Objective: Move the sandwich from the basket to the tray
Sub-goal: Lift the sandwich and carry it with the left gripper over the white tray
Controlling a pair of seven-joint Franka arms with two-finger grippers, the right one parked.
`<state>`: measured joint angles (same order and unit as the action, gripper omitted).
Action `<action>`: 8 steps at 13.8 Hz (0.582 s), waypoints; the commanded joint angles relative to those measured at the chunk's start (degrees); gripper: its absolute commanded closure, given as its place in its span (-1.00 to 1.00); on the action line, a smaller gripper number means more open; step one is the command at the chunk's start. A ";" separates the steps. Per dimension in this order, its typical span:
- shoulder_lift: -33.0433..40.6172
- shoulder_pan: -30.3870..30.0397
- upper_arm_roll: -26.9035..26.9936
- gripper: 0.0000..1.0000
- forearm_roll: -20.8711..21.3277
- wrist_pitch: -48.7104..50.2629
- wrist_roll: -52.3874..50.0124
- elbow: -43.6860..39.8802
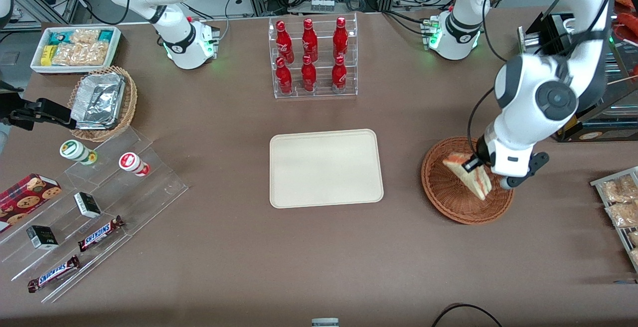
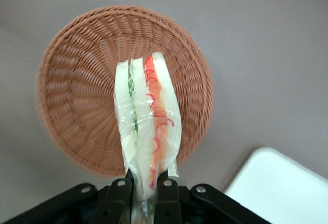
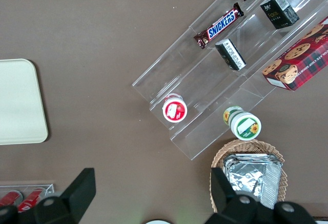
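Left wrist view: the gripper [image 2: 142, 196] pinches the sandwich [image 2: 146, 126] by one narrow end, wedge hanging over the basket [image 2: 77, 96].
Sandwich place: lifted above the basket, apparently clear of the weave; the tray [image 1: 326, 167] lies bare toward the table's middle.
Handling: light, soft bread under slippery film; likely squashes or swings.
Hold: grip across the bread faces, gently.

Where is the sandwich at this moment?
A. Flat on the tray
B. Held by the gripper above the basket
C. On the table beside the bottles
B. The gripper is shut on the sandwich, which hangs over the basket; the tray holds nothing.
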<state>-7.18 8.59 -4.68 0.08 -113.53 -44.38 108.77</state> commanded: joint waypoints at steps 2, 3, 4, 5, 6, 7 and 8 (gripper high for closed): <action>-3.53 8.17 -0.33 1.00 0.54 11.40 2.37 -11.37; -4.41 10.81 -0.33 1.00 0.54 11.32 2.37 -11.64; -6.42 13.62 -0.41 1.00 0.54 11.06 2.37 -12.87; -8.87 16.60 -0.33 1.00 0.36 10.71 2.28 -15.23; -11.60 19.59 -0.33 1.00 -0.33 10.88 1.06 -18.21; -13.54 22.06 -0.33 1.00 -0.43 10.79 -1.30 -20.07; -15.56 23.56 -0.33 1.00 -0.52 10.62 -2.45 -21.56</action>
<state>-17.19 28.75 -5.88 -0.13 -103.93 -44.89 93.78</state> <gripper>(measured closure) 0.841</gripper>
